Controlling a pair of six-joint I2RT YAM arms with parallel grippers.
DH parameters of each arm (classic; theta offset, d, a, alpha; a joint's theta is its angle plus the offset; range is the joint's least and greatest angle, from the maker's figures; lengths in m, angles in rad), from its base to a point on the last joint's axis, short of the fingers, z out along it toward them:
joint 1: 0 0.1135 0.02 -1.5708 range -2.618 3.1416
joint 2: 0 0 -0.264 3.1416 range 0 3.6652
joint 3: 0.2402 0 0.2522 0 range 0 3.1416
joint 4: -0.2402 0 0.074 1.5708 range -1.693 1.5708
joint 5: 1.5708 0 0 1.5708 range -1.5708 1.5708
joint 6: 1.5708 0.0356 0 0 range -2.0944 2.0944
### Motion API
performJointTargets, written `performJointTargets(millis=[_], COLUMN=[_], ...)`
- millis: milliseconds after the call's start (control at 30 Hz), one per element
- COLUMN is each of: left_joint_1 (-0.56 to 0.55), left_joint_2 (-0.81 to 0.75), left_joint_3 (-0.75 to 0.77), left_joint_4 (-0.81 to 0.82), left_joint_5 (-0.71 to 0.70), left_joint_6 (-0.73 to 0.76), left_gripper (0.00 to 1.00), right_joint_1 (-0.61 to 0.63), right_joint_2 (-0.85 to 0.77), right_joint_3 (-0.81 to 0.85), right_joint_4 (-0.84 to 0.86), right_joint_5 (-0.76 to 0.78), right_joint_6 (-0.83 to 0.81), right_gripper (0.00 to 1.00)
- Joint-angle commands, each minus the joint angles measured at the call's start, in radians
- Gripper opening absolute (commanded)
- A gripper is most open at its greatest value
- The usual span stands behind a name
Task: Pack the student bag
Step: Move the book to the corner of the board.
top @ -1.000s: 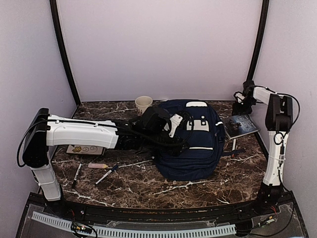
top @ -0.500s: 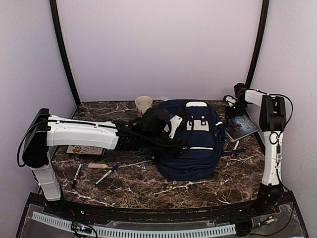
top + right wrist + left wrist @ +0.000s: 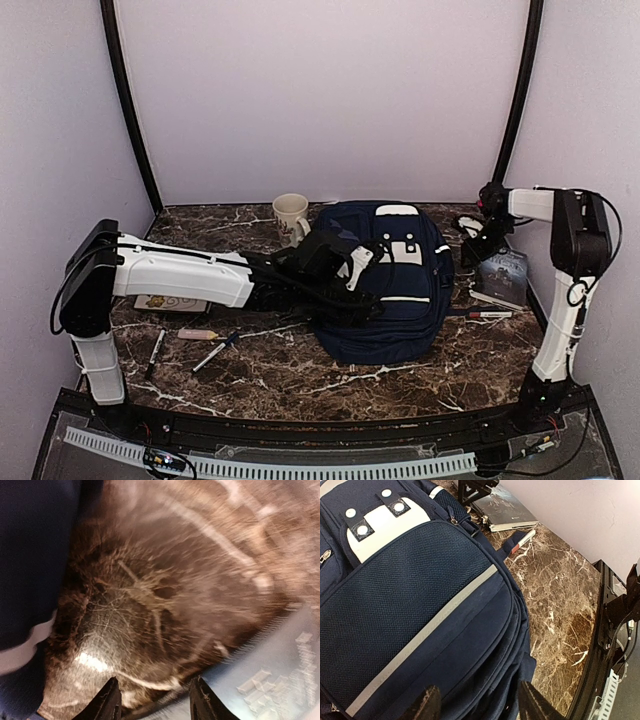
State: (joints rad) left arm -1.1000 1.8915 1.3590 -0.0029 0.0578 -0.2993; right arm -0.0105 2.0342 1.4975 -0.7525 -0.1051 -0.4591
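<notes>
The student bag [image 3: 395, 285], navy with white stripes and a white front patch, lies flat in the middle of the table. My left gripper [image 3: 352, 272] hovers low over its left side. In the left wrist view the bag [image 3: 410, 595] fills most of the frame and the left gripper [image 3: 477, 707] is open, its jaws wide apart over the bag's layered side seams. My right gripper [image 3: 474, 236] is low by the bag's upper right corner, next to a dark book [image 3: 502, 270]. The right wrist view is blurred: the right gripper [image 3: 154, 702] is open over marble, with the bag's edge [image 3: 30, 555] at left.
A cream cup [image 3: 290, 212] stands behind the left arm. A card [image 3: 170, 302], a small stick [image 3: 197, 334] and two pens [image 3: 215, 352] lie front left. One pen lies right of the bag, below the book. The book [image 3: 505, 512] also shows in the left wrist view.
My right arm swung out and its gripper came down beside the bag. The book turned and slid toward the front right, and the pen there shifted. My left gripper edged slightly right over the bag.
</notes>
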Motion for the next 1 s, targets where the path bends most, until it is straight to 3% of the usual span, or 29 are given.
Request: performJointTargets(millis=[0, 167, 333, 733, 833, 967], left_joint_1=[-0.006, -0.007, -0.011, -0.015, -0.017, -0.017], left_joint_2=[0.004, -0.009, -0.047, -0.087, -0.092, -0.09], left_joint_3=[0.043, 0.03, -0.026, -0.081, -0.088, -0.093], left_joint_4=[0.02, 0.021, 0.049, 0.06, 0.062, 0.078], left_joint_5=[0.025, 0.021, 0.003, -0.014, -0.019, -0.013], left_joint_6=[0.002, -0.005, -0.02, -0.037, -0.038, -0.039], left_gripper=[0.55, 0.55, 0.55, 0.55, 0.55, 0.55], right_joint_1=[-0.029, -0.075, -0.147, -0.241, -0.249, -0.252], right_joint_2=[-0.084, -0.058, 0.073, 0.353, 0.366, 0.282], right_joint_3=[0.036, 0.103, 0.245, 0.553, 0.558, 0.415], right_joint_4=[0.022, 0.075, 0.073, -0.05, -0.104, -0.097], right_joint_5=[-0.011, 0.068, 0.122, 0.05, -0.003, -0.047], right_joint_6=[0.028, 0.097, 0.161, 0.316, 0.321, 0.303], right_gripper=[0.49, 0.55, 0.58, 0.6, 0.58, 0.55])
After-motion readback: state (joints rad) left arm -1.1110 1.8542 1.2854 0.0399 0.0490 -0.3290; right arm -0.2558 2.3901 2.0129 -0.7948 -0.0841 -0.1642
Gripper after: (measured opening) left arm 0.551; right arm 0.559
